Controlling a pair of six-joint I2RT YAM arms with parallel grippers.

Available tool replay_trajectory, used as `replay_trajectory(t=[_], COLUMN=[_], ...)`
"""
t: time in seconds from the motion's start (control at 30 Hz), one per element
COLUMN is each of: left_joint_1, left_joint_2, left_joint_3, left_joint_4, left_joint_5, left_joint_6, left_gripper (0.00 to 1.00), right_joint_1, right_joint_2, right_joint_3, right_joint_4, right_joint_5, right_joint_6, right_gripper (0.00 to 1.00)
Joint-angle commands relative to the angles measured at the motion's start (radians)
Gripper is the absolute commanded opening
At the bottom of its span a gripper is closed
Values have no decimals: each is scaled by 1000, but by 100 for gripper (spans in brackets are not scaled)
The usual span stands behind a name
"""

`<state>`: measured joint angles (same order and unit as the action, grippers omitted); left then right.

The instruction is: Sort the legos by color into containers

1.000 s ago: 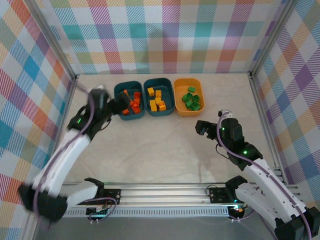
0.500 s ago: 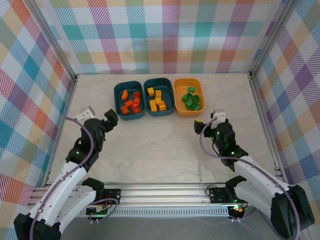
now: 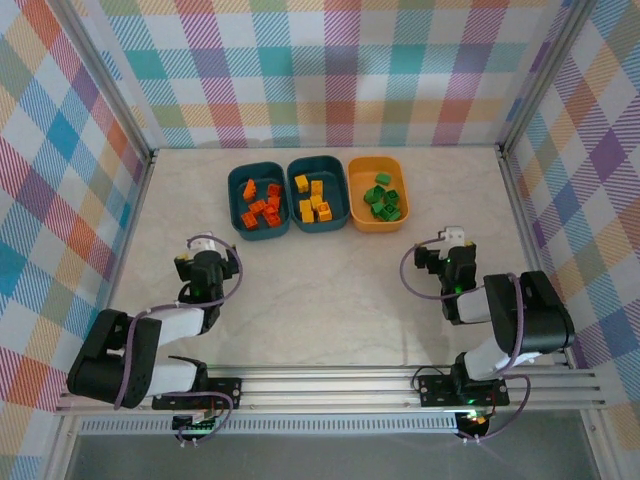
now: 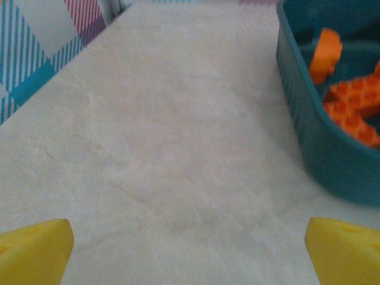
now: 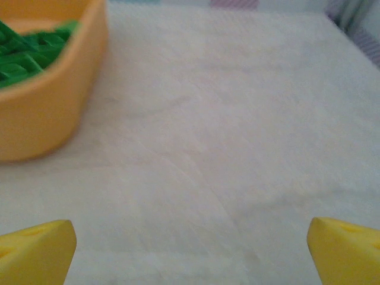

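Overhead: three shallow plastic tubs in row at 12 o'clock of pale marbled table (image 3: 330,290). Left dark teal tub (image 3: 233,195) holds orange studded bricks (image 3: 262,210); middle dark teal tub (image 3: 338,172), yellow bricks (image 3: 315,200); orange-yellow tub (image 3: 362,168), green bricks (image 3: 382,198). Left gripper (image 4: 190,249) at 9 o'clock, right gripper (image 5: 190,249) at 3 o'clock. Both spread wide, empty, low over bare tabletop.

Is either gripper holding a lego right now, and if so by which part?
Nothing is held. The left gripper and the right gripper both stand open, with bare table between their fingertips.
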<state>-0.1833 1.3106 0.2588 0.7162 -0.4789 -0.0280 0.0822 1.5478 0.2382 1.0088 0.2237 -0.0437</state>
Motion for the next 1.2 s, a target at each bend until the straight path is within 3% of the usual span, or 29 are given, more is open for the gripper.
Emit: replay_trajectory(t=[0.0, 0.13, 0.17, 0.2, 0.27, 0.47, 0.57, 1.17], left_joint_1=[66, 79, 79, 80, 106, 113, 112, 111], left_joint_2=[69, 247, 260, 238, 253, 252, 256, 253], left_joint_3=[18, 41, 70, 123, 153, 157, 169, 163], left_joint_4=[187, 320, 289, 142, 105, 97, 80, 85], left_joint_5=[123, 231, 259, 279, 335, 343, 405, 402], left_joint_6=[2, 39, 51, 53, 44, 43, 67, 69], left_gripper=[100, 100, 100, 100, 100, 100, 100, 100], right_joint_1=[-15, -21, -41, -50, -51, -52, -53, -52], right_joint_2=[-9, -9, -15, -10, -11, -12, -12, -12], right_joint_3=[40, 148, 156, 160, 161, 164, 162, 161], right_joint_4=[91, -124, -149, -149, -151, -158, -157, -153], right_joint_5=[-74, -96, -119, -119, -119, -121, -121, -120], right_joint_6=[43, 46, 61, 73, 72, 73, 71, 70], right_gripper=[100, 100, 100, 100, 100, 100, 100, 100])
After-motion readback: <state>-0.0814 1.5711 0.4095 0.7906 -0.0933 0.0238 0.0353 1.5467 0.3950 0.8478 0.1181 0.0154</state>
